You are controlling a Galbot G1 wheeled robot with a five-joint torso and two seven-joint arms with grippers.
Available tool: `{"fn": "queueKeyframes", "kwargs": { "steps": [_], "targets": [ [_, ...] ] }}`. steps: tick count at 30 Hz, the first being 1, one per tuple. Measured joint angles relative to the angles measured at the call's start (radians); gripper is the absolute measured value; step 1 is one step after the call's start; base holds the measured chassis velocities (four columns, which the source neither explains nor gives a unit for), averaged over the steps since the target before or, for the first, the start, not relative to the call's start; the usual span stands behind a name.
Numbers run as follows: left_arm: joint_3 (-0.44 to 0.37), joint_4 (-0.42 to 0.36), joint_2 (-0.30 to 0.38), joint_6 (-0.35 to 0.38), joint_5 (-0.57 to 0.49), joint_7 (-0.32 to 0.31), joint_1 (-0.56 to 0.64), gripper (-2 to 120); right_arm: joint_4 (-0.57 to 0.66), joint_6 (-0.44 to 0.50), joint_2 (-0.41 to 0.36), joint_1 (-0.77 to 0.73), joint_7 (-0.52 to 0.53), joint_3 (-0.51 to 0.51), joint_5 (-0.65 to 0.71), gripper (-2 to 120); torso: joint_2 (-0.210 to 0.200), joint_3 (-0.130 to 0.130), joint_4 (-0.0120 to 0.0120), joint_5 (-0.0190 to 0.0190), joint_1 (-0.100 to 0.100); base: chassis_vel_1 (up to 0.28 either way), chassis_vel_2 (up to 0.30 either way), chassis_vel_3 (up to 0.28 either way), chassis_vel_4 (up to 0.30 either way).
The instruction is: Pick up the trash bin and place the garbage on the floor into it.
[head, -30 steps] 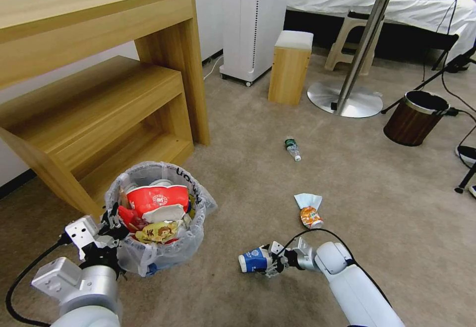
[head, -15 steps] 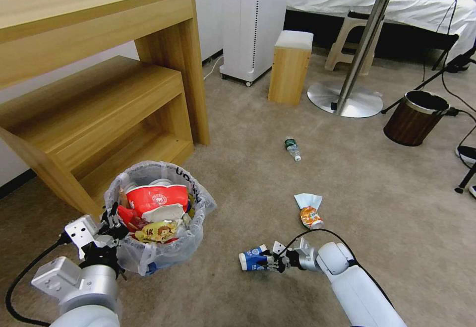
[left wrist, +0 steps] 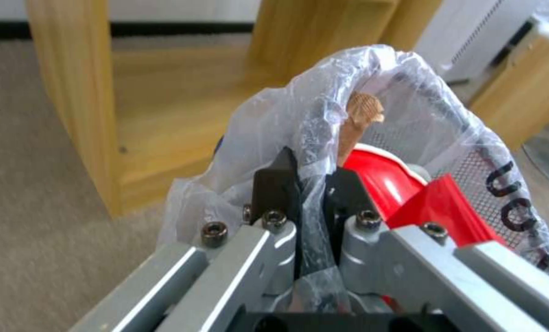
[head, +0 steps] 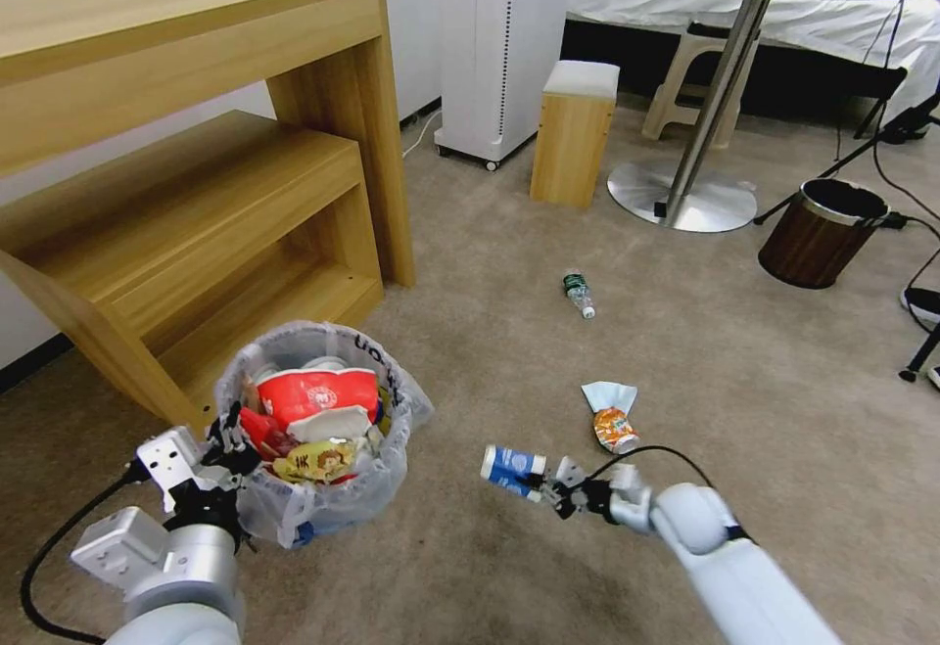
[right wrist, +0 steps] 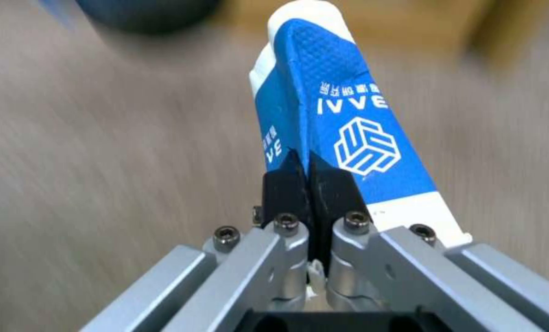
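The bin (head: 318,449) (already stuffed with a red bowl (head: 315,395) and wrappers) is held up off the floor (head: 470,361) beside the wooden shelf (head: 196,224), the left claw (head: 227,437) pinched tight on its bagged rim. The right claw (head: 548,488) is clamped on a blue-white carton (head: 512,470), held above the carpet right of the bin. Beyond lie a crumpled wrapper (head: 612,420) and a small bottle (head: 578,294).

Blue-white carton (head: 513,470), beige floor (head: 685,351), red bowl (head: 318,392)
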Motion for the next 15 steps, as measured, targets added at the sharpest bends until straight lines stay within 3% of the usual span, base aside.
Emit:
{"fn": "queueKeyframes", "kwargs": {
  "steps": [4,6,9,15],
  "targets": [
    [0.032,0.017,-0.002,0.035,-0.033,-0.012,0.007,3,0.166,0.051,-0.057,-0.033,-0.155,0.046,0.212,0,0.0,0.0,0.0004,-0.0001,0.0,0.0,0.0,0.0,0.0],
    [0.038,0.023,-0.001,0.044,-0.042,-0.016,0.008,3,0.207,0.051,-0.067,-0.036,-0.21,0.066,0.27,0,0.0,0.0,0.0005,-0.0001,0.0,0.0,0.0,0.0,0.0],
    [0.047,0.041,0.005,0.07,-0.074,-0.028,0.008,3,0.327,0.009,-0.088,-0.038,-0.381,0.131,0.399,0,0.0,0.0,0.0004,-0.0002,0.0,0.0,0.0,0.0,0.0],
    [0.072,0.045,0.015,0.125,-0.179,-0.049,0.013,3,0.385,-0.007,-0.085,-0.012,-0.392,0.139,0.474,0,0.0,0.0,0.0004,-0.0002,0.0,0.0,0.0,0.0,0.0]
  ]
}}
